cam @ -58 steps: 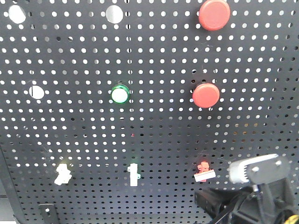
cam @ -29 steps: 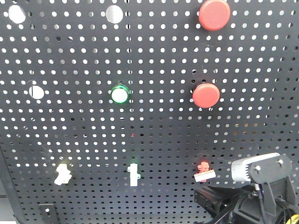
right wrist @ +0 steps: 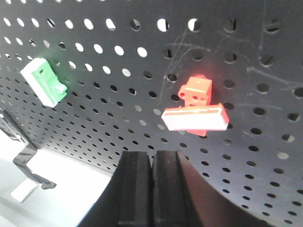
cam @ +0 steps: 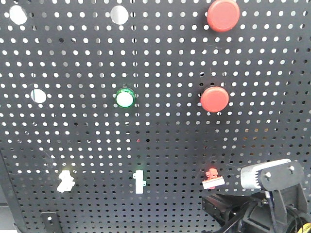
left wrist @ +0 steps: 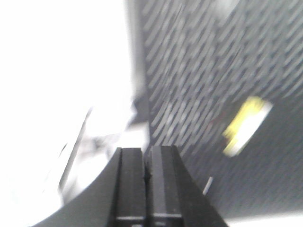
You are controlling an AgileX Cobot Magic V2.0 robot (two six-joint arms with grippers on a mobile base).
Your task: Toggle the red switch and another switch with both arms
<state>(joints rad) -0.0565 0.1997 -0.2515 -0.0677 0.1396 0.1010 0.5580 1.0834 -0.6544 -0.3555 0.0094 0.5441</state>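
The red switch [cam: 212,177] sits low on the black pegboard [cam: 160,136], glowing red with a white lever. In the right wrist view the red switch [right wrist: 196,109] is just above and right of my right gripper [right wrist: 152,153], which is shut, empty and a short gap below the lever. The right arm [cam: 272,194] shows at the lower right with a silvery-grey block on it. The pale yellow switch [cam: 64,180] is at the lower left. It appears blurred as a yellow switch [left wrist: 248,125], right of my shut, empty left gripper [left wrist: 147,150], well apart from it.
A white toggle on a green base [cam: 139,181] sits between the two switches, also the green toggle [right wrist: 43,82]. Two large red push buttons [cam: 214,99] [cam: 223,15] and a green round button [cam: 124,98] sit higher. A black bracket [cam: 50,221] hangs at the board's lower left.
The right arm's grey block had shifted slightly right by a second ago, then held still. The switches look the same.
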